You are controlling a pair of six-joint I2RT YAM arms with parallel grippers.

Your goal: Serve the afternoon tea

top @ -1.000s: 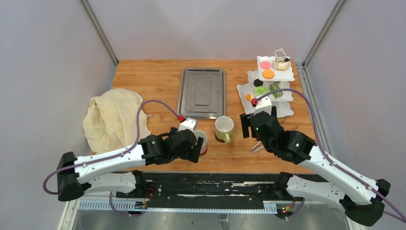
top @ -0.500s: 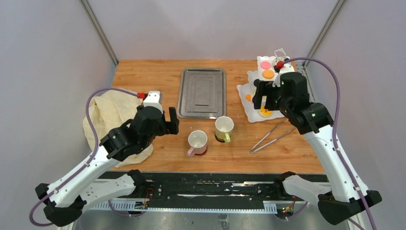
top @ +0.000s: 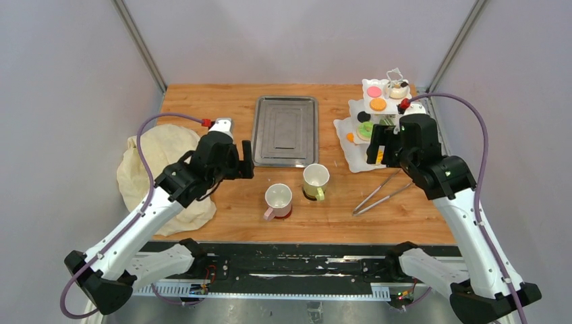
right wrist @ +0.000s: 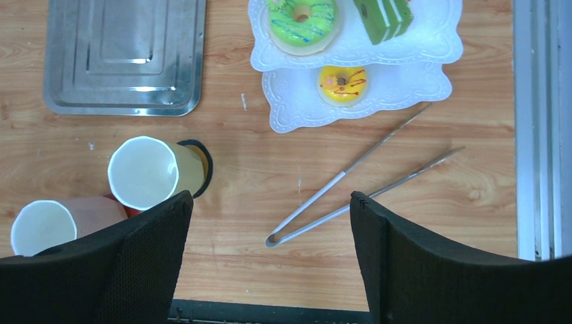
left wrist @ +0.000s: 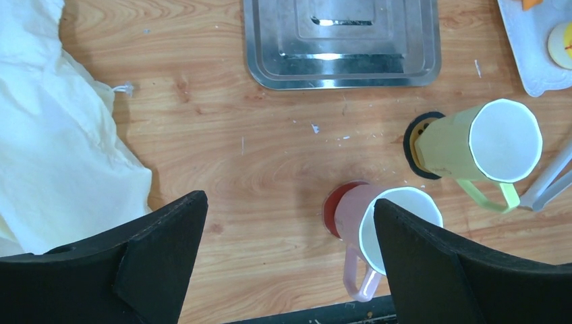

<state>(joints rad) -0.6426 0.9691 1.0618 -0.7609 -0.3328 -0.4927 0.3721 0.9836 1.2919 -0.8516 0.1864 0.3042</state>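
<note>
The white tiered stand (top: 405, 154) at the back right carries a pink disc (top: 374, 91), an orange tart (top: 378, 104) and a green donut (top: 366, 128); the right wrist view shows the green donut (right wrist: 301, 16) above a yellow donut (right wrist: 342, 81). A pink mug (top: 278, 198) stands on a red coaster (left wrist: 332, 206). A yellow-green mug (top: 316, 179) stands on a black coaster (left wrist: 409, 138). My left gripper (top: 247, 160) hovers open, left of the mugs, empty (left wrist: 289, 202). My right gripper (top: 383, 150) hangs open and empty in front of the stand (right wrist: 270, 199).
A steel tray (top: 285, 129) lies at the back centre. Metal tongs (top: 381, 192) lie on the wood right of the mugs. A crumpled cream cloth (top: 158, 169) covers the left side. The table's near edge runs just below the mugs.
Both grippers have lifted away from the mugs. The left one swung back toward the cloth and tray. The right one went up to the stand, then eased slightly toward me.
</note>
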